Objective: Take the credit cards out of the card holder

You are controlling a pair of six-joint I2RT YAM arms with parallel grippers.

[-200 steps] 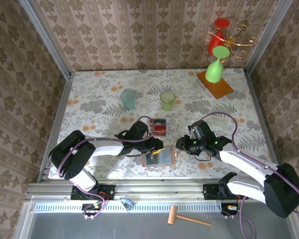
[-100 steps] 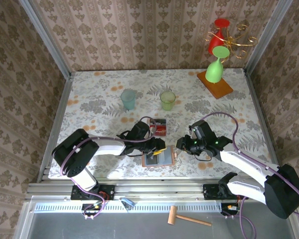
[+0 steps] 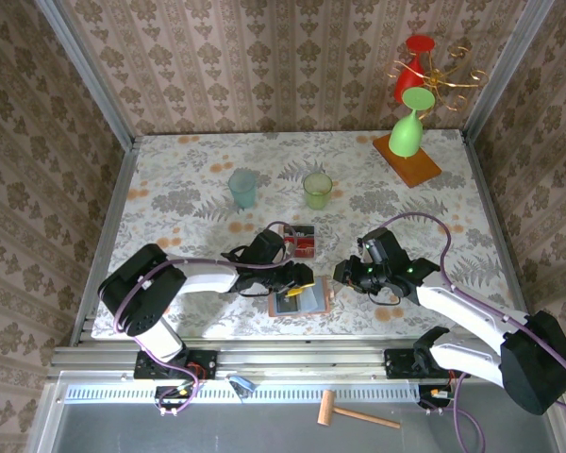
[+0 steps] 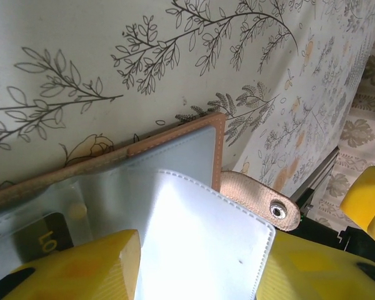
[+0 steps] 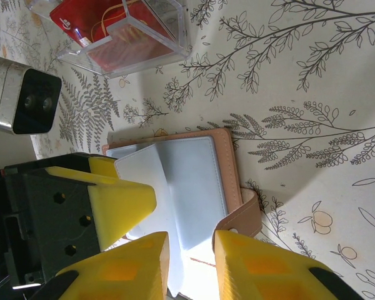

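- On the pale floral-print table (image 3: 170, 203), near its front edge, both arms bend low toward one spot. The white left arm (image 3: 203, 278) reaches rightward and the white right arm (image 3: 462, 307) leftward.
- Between their tips lies the tan leather-like card holder (image 3: 307, 300), spread open and flat, with its grey-blue pockets facing up.
- The left gripper (image 4: 200, 278) sits over the holder's left part. Its yellow fingers are parted wide, and a pale plastic pocket leaf stands lifted in the gap between them.
- The right gripper (image 5: 190, 265) is at the holder's right edge with its jaws narrow. A pale edge runs into the slit, and I cannot tell whether it is pinched.
- Just beyond the holder, a small clear plastic tray (image 5: 178, 25) holds red credit cards (image 5: 106, 34).
- A tan strap with a metal snap (image 4: 262, 200) pokes out from the holder's edge.
- One dark card (image 4: 47, 234) with yellow lettering sits in a pocket.
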